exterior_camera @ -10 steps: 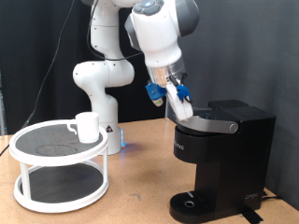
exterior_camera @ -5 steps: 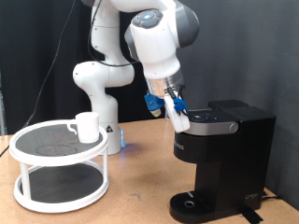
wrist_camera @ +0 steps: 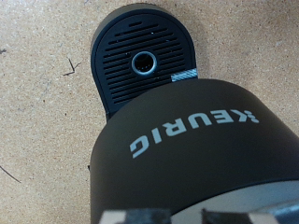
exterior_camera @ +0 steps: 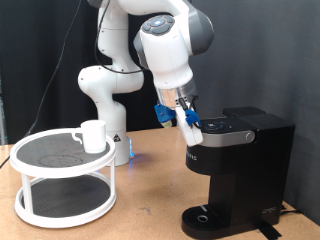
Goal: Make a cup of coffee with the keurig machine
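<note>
Wooden tabletop [exterior_camera: 150, 195], dark backdrop. At exterior view's left: cup [exterior_camera: 93, 135] on top tier of white tray stand [exterior_camera: 62, 205]. Centre: gripper [exterior_camera: 187, 120] touching front of lid, finger state unclear. Right: keurig machine [exterior_camera: 240, 170], lid down.

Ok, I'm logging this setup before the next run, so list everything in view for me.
keurig machine: one, black, lid down, exterior view's right, on the table
drip base: one, black, round, at the machine's foot, nothing on it
cup: one, white, on the stand's top tier
tray stand: one, white, round, two tiers, exterior view's left
table: one, light wood
backdrop: one, black
gripper: one, blue brackets, at the machine's lid front edge
arm: one, white
</note>
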`<state>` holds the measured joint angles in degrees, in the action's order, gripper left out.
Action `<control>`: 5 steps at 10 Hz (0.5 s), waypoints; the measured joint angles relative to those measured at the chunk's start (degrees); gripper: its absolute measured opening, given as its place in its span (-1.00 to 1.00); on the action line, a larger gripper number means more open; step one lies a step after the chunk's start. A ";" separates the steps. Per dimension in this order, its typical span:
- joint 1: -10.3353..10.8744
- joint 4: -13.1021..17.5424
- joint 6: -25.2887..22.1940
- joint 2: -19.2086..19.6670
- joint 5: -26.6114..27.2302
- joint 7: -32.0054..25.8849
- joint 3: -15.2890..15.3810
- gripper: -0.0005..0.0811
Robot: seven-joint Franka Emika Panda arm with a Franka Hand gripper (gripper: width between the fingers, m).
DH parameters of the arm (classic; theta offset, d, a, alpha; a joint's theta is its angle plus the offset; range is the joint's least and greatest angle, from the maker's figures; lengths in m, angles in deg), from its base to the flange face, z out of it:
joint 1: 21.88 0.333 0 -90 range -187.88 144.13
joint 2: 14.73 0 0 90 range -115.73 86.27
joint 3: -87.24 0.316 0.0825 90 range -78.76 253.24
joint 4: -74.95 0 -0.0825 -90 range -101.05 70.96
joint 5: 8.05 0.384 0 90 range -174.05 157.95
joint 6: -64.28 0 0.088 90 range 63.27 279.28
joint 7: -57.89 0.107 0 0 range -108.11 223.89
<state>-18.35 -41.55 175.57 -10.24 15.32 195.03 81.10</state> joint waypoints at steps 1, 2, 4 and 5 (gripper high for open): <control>0.01 -0.30 1.23 -0.11 -0.04 -0.91 0.13 -0.99; 0.04 -1.13 3.83 -0.49 0.15 -2.76 0.29 -0.99; 0.04 -4.07 10.94 -2.15 3.51 -8.63 0.66 -0.99; 0.02 -5.28 12.66 -3.14 5.29 -10.73 0.66 -0.99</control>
<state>-18.33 -46.82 188.23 -13.38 20.61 184.30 81.76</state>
